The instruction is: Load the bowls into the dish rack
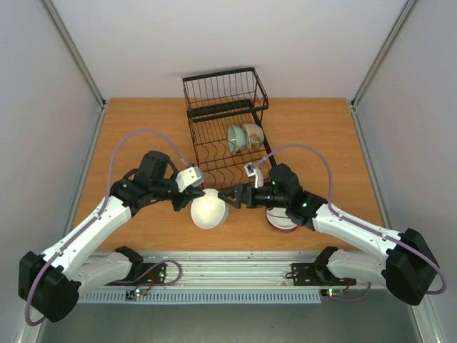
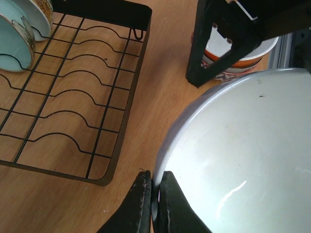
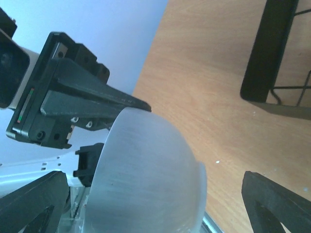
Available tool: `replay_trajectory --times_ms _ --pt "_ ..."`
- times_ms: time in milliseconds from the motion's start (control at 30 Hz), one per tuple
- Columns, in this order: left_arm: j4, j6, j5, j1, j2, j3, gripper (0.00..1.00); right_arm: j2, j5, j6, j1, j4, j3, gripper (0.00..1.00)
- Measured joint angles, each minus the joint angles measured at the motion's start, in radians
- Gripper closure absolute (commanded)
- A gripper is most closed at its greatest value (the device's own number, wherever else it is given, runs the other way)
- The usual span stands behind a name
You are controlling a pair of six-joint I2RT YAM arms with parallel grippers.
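Bowls: a cream bowl (image 1: 209, 211) hung near the surface's near edge, rim pinched by the left tool (image 1: 198, 194). Right tool (image 1: 230, 196) gaped beside it. Handover step, probably; next, right tool clamps, then dish rack (image 1: 223, 146).

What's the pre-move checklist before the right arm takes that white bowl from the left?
1. Left gripper pinching the white bowl by its rim: ok, both fingers clamp the edge.
2. Right gripper open at the bowl: ok, fingers spread either side in the right wrist view.
3. Right fingers touching the bowl: cannot tell.
4. Free slots in the dish rack: ok, the near divider rows are bare; two bowls stand further back.
5. Remaining stack of bowls clear of the handover: ok, it sits on the table under the right arm.
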Motion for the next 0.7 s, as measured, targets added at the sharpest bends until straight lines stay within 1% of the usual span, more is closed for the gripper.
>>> replay_trajectory --times_ms 267,467,600,700 --pt "0.000 -0.002 -0.016 0.002 0.000 0.000 1.00 0.071 -0.019 0.041 0.066 0.091 -0.017 0.01" --pt "0.000 -0.002 -0.024 0.004 -0.001 0.000 1.00 0.096 -0.027 0.071 0.087 0.142 -0.044 0.02" --pt "0.004 -0.002 -0.035 0.005 -0.006 -0.005 0.99 0.096 -0.031 0.081 0.094 0.159 -0.048 0.07" --pt "0.006 -0.002 -0.038 0.005 -0.007 -0.008 0.99 0.096 -0.031 0.082 0.098 0.167 -0.048 0.17"
